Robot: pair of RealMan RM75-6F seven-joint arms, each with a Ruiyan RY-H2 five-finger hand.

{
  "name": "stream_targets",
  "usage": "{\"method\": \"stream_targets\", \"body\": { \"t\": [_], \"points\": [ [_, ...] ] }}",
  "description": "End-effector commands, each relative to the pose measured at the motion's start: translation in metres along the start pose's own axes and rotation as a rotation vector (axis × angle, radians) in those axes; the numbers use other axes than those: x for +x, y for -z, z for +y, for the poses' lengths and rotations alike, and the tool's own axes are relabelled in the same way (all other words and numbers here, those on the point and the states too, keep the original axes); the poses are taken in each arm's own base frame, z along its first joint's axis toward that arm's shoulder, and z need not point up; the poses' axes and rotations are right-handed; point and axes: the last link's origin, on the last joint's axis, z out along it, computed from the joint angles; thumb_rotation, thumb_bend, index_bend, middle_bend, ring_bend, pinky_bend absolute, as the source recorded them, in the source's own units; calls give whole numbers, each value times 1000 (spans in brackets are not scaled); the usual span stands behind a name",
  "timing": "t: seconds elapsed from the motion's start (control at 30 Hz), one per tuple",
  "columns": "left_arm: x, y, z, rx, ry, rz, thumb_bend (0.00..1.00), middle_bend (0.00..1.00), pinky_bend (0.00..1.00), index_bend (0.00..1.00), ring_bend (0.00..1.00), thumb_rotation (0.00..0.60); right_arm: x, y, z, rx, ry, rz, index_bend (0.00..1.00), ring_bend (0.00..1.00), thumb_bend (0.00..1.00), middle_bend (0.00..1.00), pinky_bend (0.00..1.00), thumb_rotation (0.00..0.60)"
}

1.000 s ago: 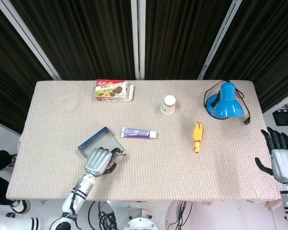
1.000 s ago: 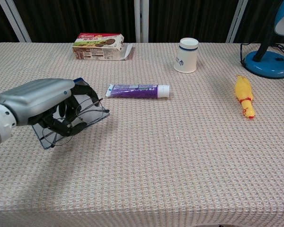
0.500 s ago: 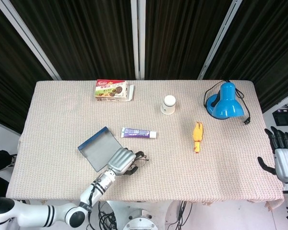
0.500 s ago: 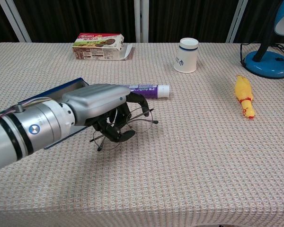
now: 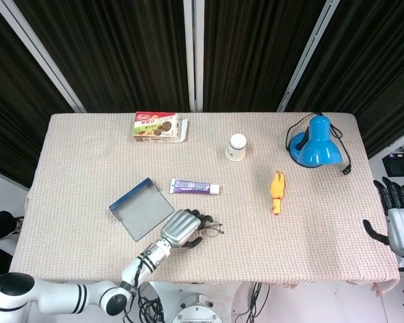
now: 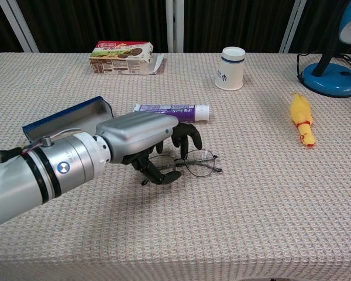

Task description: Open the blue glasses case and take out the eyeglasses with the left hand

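The blue glasses case (image 5: 141, 208) lies open left of the table's middle, its grey inside bare; the chest view shows its raised blue lid (image 6: 67, 120). My left hand (image 5: 182, 229) is just right of the case, low over the cloth. It has let go of the thin-framed eyeglasses (image 6: 199, 163), which lie on the cloth under its opened fingers (image 6: 187, 136). The right lens sticks out to the right and looks to rest on the table; the head view shows these eyeglasses (image 5: 212, 229) too. My right hand (image 5: 400, 219) hangs beyond the table's right edge, fingers apart, holding nothing.
A purple toothpaste tube (image 6: 171, 109) lies just behind the hand. A cookie box (image 5: 157, 126) stands at the back, a white cup (image 5: 236, 147) near it. A yellow rubber chicken (image 5: 277, 191) and a blue desk lamp (image 5: 315, 141) are on the right.
My left hand lifted the eyeglasses out of the case, carried them right and lowered them to the cloth. The case stays open and emptied. The right hand barely moved.
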Motion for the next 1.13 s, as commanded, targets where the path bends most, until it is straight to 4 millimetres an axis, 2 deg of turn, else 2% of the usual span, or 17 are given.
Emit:
{"method": "stream_targets", "body": {
  "t": [0.03, 0.13, 0.23, 0.37, 0.47, 0.67, 0.77, 0.9, 1.0, 1.13],
  "points": [
    [0, 2, -1, -1, -5, -3, 352, 240, 340, 205, 169, 600, 0, 0, 0, 1, 1, -1, 0, 0, 241, 0, 0, 600],
    [3, 3, -1, -7, -15, 7, 351, 126, 277, 162, 85, 600, 0, 0, -1, 2, 1, 0, 0, 0, 241, 0, 0, 600],
    [11, 7, 0, -18, -32, 49, 348, 56, 228, 132, 34, 600, 0, 0, -1, 2, 1, 1, 0, 0, 241, 0, 0, 600],
    [29, 18, -5, -12, -55, 135, 341, 47, 208, 125, 25, 600, 0, 0, -2, 2, 1, 2, 0, 0, 240, 0, 0, 600],
    [51, 35, -20, 23, -102, 234, 341, 59, 198, 126, 25, 600, 0, 0, -2, 6, -1, 7, 0, 0, 240, 0, 0, 600],
    [92, 103, -85, 222, -178, 410, 315, 64, 176, 120, 22, 600, 1, 1, -6, 24, 7, 25, 0, 0, 240, 0, 0, 600],
    [104, 152, -120, 369, -183, 448, 262, 19, 121, 103, 3, 600, 3, 3, -10, 40, 13, 41, 0, 0, 239, 0, 0, 600],
    [111, 205, -150, 500, -227, 462, 225, 0, 62, 98, 0, 600, 1, 8, -12, 44, 16, 53, 0, 0, 235, 0, 0, 600],
    [113, 235, -167, 570, -245, 444, 224, 0, 54, 98, 0, 600, -2, 10, -12, 40, 19, 43, 0, 0, 226, 0, 0, 600],
    [111, 258, -181, 628, -230, 401, 223, 0, 36, 92, 0, 600, -4, 10, -14, 38, 23, 38, 0, 0, 224, 0, 0, 600]
  ]
}}
